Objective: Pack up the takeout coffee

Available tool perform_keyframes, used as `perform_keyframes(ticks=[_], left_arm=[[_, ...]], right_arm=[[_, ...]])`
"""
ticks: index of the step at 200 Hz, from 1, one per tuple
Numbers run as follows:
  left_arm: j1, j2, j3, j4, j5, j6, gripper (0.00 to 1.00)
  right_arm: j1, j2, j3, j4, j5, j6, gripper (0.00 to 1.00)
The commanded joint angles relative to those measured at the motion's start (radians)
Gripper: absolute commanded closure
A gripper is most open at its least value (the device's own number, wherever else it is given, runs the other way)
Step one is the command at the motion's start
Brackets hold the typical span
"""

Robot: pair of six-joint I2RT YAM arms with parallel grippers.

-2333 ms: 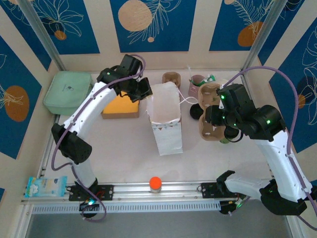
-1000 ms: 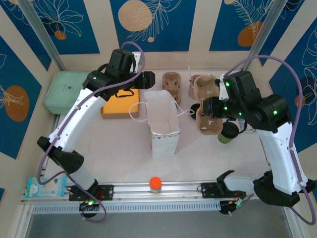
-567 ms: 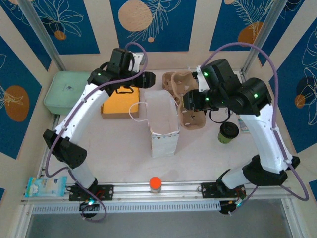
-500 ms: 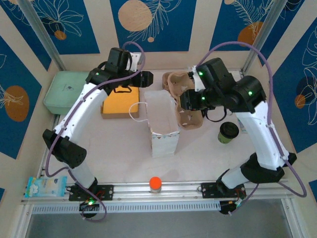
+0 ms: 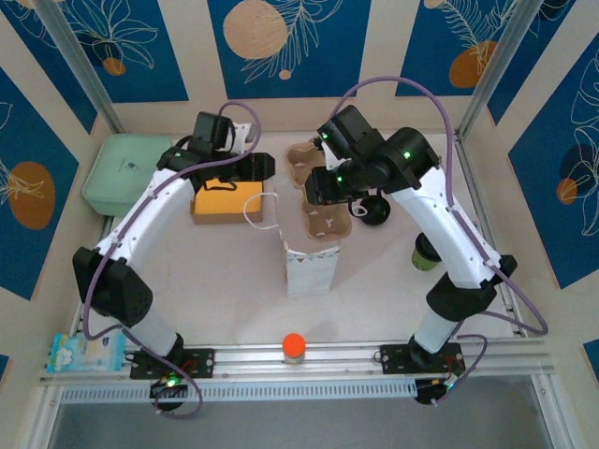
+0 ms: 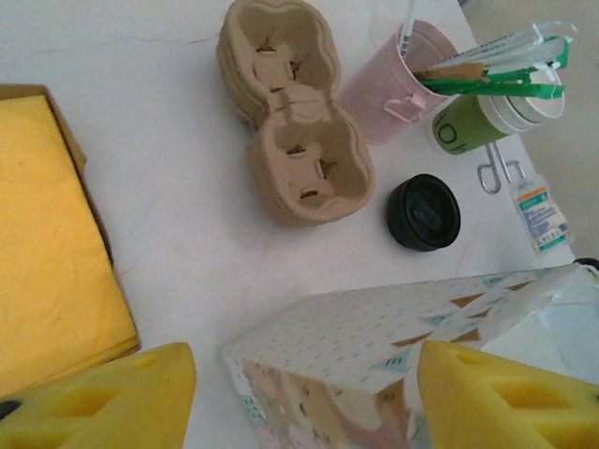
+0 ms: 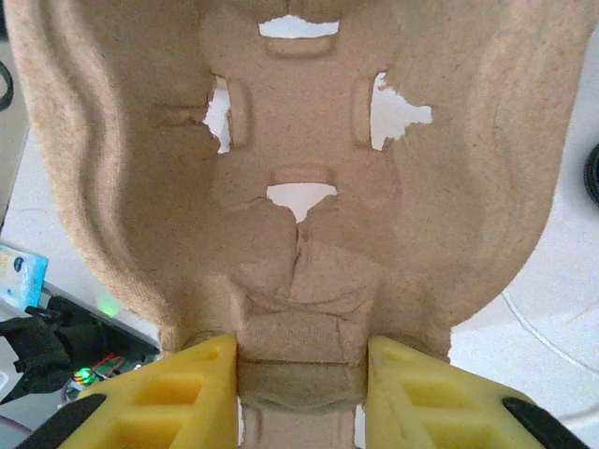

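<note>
While the orange ball [image 5: 293,345] is sitting by the near rail, the work is going on just beyond it, over the patterned paper bag [image 5: 309,262] standing upright mid-table. The right gripper [image 7: 299,369] is pinching the middle rib of a moulded pulp cup carrier [image 7: 299,140], its yellow pads closed tight on the cardboard, and is holding it right above the bag's mouth. The left gripper [image 6: 304,369] is hovering at the bag's far left corner with its fingers spread wide, gripping nothing. The takeout coffee [image 5: 421,254] is standing on the table to the right of the bag, well apart from it and partly hidden by the right forearm. Farther back, a stack of spare carriers [image 6: 290,112], a loose black lid [image 6: 423,213] and a pink cup of straws [image 6: 393,79] are sitting near the wall.

Seating the carrier is looking like the step in hand. Doing it well is coming down to keeping the carrier level and lined up with the opening, lowering slowly so its corners are not catching the paper walls, and releasing only once it is resting on the bottom.
</note>
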State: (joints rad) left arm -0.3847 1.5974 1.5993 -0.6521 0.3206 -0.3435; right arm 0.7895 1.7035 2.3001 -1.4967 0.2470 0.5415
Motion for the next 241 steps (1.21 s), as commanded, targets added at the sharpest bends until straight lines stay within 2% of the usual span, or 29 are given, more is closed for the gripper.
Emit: perform_keyframes(ticks=[1,66,123,135,199,241], left_arm=[[0.022,-0.094,-0.052,0.081,0.069,-0.030,0.36],[0.024,-0.163,-0.147,0.109,0.159,-0.033,0.36],[0.025,-0.189,-0.202,0.097,0.148,-0.008,0.39],[0.026,-0.195,-0.219,0.108,0.161,-0.014,0.41],[0.025,-0.239,-0.292,0.151,0.179,-0.047,0.69],[0.025,-0.260,-0.315,0.170,0.201,-0.070,0.80]], right_arm=[[0.015,0.028,0.055,-0.014,0.004,0.020,0.66],[0.036,0.088,0.073,-0.021,0.060,0.040,0.67],[0.046,0.116,0.054,-0.028,0.097,0.052,0.67],[0.049,0.119,0.047,-0.025,0.102,0.057,0.67],[0.063,0.142,0.036,-0.030,0.131,0.069,0.67],[0.079,0.157,0.026,-0.035,0.161,0.081,0.68]])
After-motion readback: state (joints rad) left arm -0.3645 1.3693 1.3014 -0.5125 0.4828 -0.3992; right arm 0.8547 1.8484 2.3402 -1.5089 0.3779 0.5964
